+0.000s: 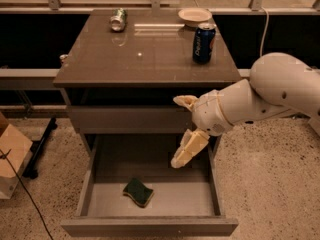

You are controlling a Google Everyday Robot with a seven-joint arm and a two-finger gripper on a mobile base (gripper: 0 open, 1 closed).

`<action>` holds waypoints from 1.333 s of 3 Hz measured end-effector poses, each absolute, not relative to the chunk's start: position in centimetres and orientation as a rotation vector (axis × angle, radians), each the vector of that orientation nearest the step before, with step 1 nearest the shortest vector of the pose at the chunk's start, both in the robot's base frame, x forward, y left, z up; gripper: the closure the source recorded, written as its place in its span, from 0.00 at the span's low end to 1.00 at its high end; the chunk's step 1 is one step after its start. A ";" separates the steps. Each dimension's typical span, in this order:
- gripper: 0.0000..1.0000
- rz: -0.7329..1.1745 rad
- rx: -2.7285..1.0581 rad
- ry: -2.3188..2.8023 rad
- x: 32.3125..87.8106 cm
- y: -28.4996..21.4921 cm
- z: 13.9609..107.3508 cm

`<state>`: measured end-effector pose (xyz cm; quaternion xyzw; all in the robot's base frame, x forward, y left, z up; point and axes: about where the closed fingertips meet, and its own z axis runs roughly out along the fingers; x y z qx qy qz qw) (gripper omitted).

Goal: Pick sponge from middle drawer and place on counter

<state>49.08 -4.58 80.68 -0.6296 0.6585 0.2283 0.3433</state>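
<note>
The sponge (138,192), dark green on top with a yellow edge, lies on the pale floor of the open middle drawer (150,226), a little left of centre. My gripper (182,131) hangs above the drawer's right half, up and to the right of the sponge and apart from it. Its two cream fingers are spread wide, one finger (185,101) by the upper drawer front and one finger (188,149) pointing down into the drawer. It holds nothing. The glossy grey-brown counter (150,59) is above.
On the counter stand a blue can (204,43) at the right, a silver can lying on its side (118,20) at the back left, and a pale bowl (194,17) at the back right. A cardboard box (10,156) and a cable lie on the speckled floor at the left.
</note>
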 end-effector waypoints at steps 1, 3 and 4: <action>0.00 0.702 -1.544 1.706 49.8 -2.7 76.5; 0.00 0.741 -1.515 1.722 50.6 -0.8 74.0; 0.00 0.800 -1.501 1.688 50.8 1.7 70.2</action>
